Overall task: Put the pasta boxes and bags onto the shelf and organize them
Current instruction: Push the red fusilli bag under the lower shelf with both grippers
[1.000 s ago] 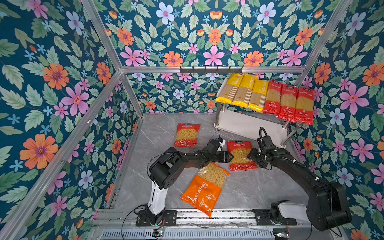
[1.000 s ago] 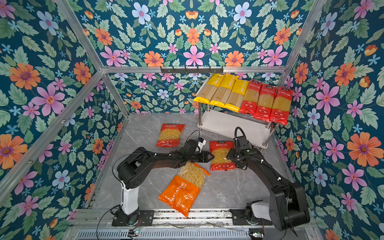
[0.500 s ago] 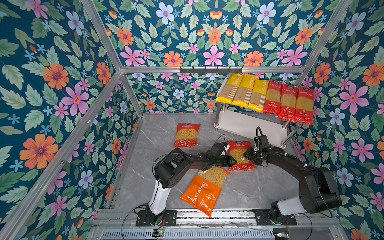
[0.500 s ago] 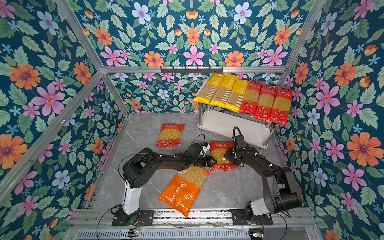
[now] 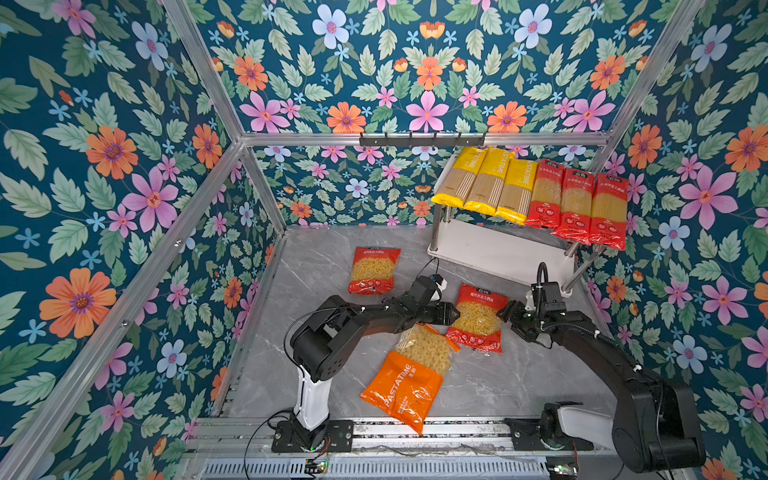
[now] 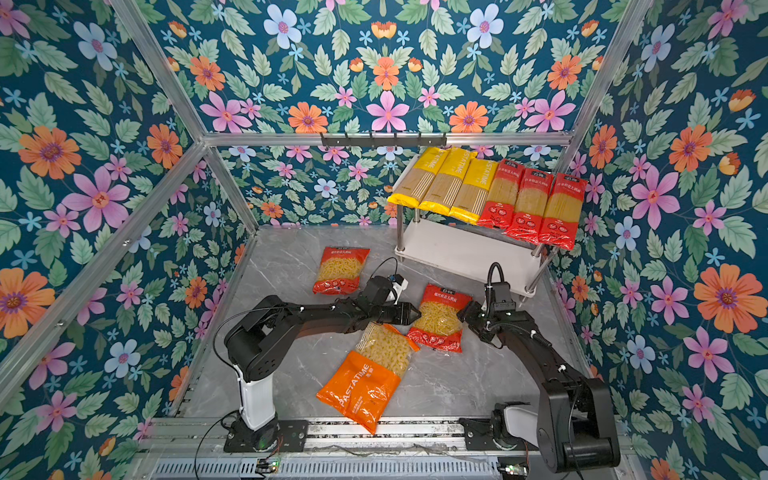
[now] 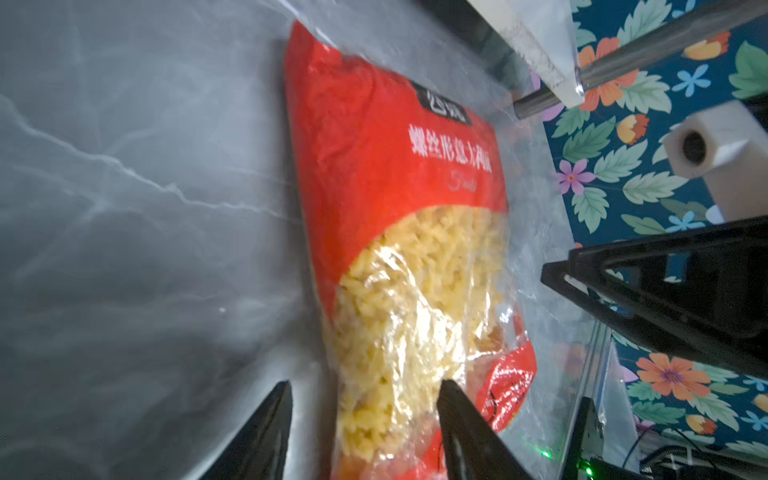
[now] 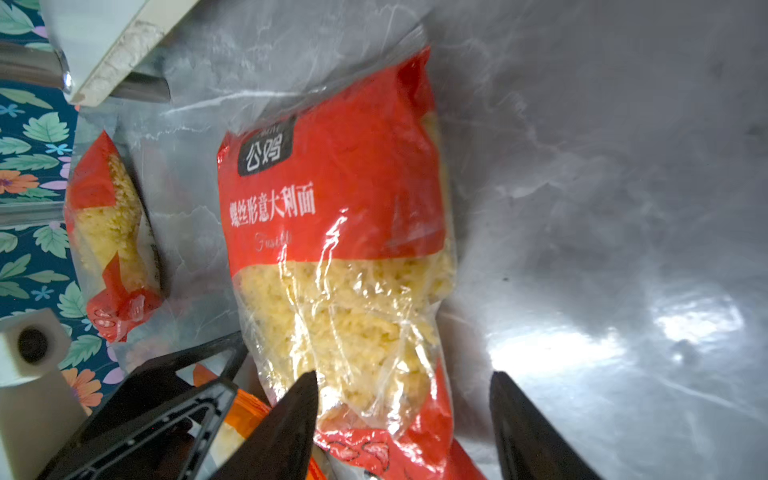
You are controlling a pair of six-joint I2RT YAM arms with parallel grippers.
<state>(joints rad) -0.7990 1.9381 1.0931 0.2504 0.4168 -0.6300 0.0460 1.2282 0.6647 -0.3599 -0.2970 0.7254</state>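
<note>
While six long spaghetti packs [image 5: 528, 191] already fill the upper board of the shelf [image 5: 498, 255], the step in hand is pickup of the short red macaroni pack [image 5: 478, 318], lying flat on the desk [image 5: 519, 374] just in front of the shelf. The left end effector [image 5: 452, 314] and right end effector [image 5: 503, 311] flank its opposite edges, jaws parted, nothing gripped. The next move likely calls for closing on the film, lifting level, then sliding onto the bare lower board.

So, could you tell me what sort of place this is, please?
Probably a staged robot test cell, not a real kitchen: floral-papered panels on an aluminium frame, a left arm and right arm bolted to a front rail, and a shelf stocked with spaghetti packs.
</note>
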